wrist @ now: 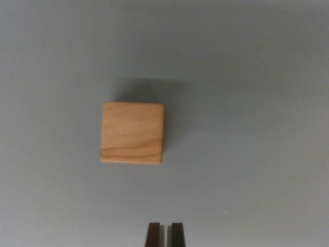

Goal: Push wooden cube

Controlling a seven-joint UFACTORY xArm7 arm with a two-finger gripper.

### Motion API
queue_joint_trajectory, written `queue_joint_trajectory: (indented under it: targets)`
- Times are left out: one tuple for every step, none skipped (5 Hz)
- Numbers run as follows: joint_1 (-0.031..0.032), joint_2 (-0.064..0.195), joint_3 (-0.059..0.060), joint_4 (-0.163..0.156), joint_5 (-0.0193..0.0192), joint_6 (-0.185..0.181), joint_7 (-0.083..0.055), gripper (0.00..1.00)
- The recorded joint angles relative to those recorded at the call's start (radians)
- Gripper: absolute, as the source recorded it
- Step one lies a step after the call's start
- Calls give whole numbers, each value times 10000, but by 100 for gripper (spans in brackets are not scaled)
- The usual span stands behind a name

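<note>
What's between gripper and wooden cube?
Nothing: the wrist view shows only bare grey table between the gripper and the wooden cube.

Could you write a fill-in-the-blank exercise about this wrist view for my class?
1. The wooden cube rests on a plain ____ surface.
2. The end effector shows at the ____ edge of the wrist view.
3. The end effector's fingertips stand almost together, with a ____ gap between them.
4. The end effector and the cube are ____, not touching.

Missing words: grey; bottom; narrow; apart
</note>
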Motion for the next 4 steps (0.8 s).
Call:
queue_joint_trajectory:
  targets:
    - [43, 159, 40, -310, -26, -438, 104, 0]
    - [43, 159, 40, -310, -26, -438, 104, 0]
    - [83, 304, 76, -594, -50, -839, 200, 0]
    - [83, 304, 76, -594, -50, -839, 200, 0]
